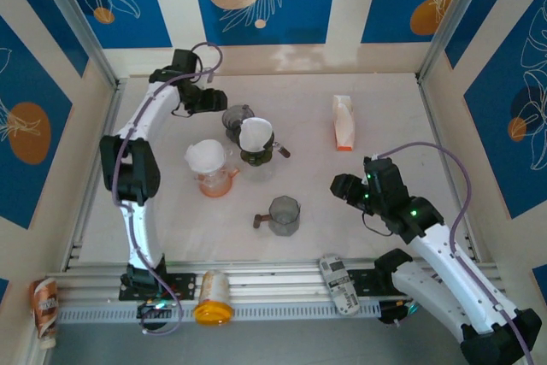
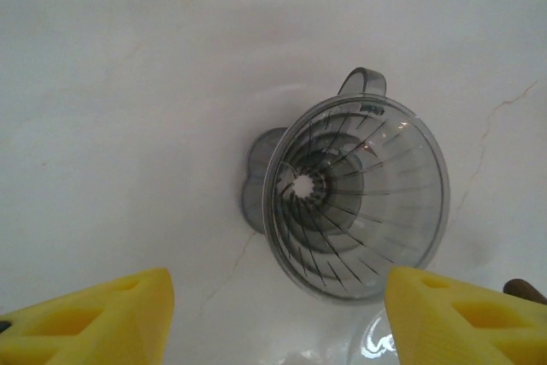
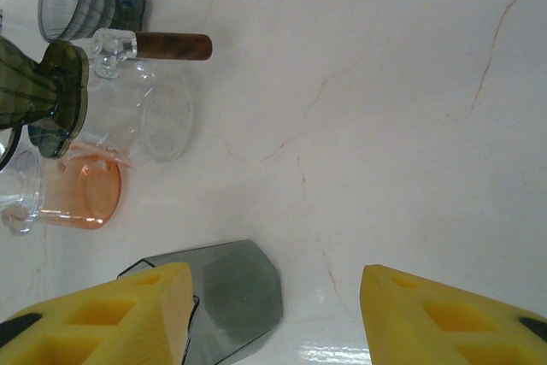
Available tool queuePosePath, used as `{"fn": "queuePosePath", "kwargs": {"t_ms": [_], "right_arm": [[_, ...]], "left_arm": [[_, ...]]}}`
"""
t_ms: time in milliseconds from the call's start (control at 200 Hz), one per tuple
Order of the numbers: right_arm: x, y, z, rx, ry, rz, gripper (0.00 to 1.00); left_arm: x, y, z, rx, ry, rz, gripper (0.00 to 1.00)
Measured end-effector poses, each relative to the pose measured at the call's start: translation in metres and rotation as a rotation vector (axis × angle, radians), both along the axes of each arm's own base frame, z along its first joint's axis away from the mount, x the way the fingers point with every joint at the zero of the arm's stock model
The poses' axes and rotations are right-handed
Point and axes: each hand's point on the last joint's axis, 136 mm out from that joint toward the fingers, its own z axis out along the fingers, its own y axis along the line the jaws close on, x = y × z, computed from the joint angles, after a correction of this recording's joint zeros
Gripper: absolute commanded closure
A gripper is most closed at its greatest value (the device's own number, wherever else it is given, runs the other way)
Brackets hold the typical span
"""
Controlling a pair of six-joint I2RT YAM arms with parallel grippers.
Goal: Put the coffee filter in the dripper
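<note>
Smoke-grey clear plastic, cone-shaped and ribbed inside: the grey dripper (image 2: 355,198) stands upright and empty on the pale marbled counter (image 2: 128,83), at the far end of the group, with its handle and round foot showing. The left hand (image 2: 278,286) is close to it, yellow foam fingers (image 2: 94,322) spread wide with nothing pinched between them.

White paper coffee filter (image 1: 255,133), first of two: seated in a dark green dripper (image 1: 256,156) on top of a clear glass server (image 3: 145,108) with a brown handle, just beside the grey dripper on its near side.

Second white filter (image 1: 205,156): resting in an orange-tinted glass vessel (image 1: 215,181), to the left of the dark green dripper.

Grey faceted cup (image 3: 235,309) with a side handle: nearer the arms and apart from the group. The right hand (image 3: 275,273) is over the counter just beside it, fingers spread and gripping nothing.

White carton (image 1: 343,122) with an orange base: far right of centre, alone.

Orange-capped bottle (image 1: 212,297): lying on the rail at the near edge.
</note>
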Motion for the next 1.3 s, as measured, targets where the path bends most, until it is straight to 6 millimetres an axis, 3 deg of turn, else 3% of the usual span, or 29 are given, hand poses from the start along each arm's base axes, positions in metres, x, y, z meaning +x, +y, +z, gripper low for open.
{"fn": "queuePosePath", "kwargs": {"t_ms": [215,450,660,980,1200,1300], "right_arm": [[0.005,-0.004,-0.005,-0.001,0.026,-0.012,0.45],[0.008,-0.005,-0.007,0.011,0.039,-0.016,0.45],[0.011,-0.005,-0.009,0.011,0.047,-0.016,0.44],[0.013,-0.003,-0.008,0.025,0.042,-0.009,0.44],[0.013,-0.003,-0.008,0.027,0.045,-0.007,0.44],[0.012,-0.003,-0.011,0.024,0.051,-0.008,0.44]], "left_arm": [[0.01,-0.005,-0.031,0.008,0.044,-0.035,0.37],[0.016,-0.006,-0.048,0.02,0.064,-0.051,0.46],[0.016,-0.006,-0.062,0.026,0.088,-0.056,0.61],[0.018,-0.007,-0.065,0.019,0.082,-0.049,0.87],[0.02,-0.01,-0.063,-0.005,0.072,-0.043,0.99],[0.019,-0.009,-0.062,-0.003,0.07,-0.04,1.0]]}}
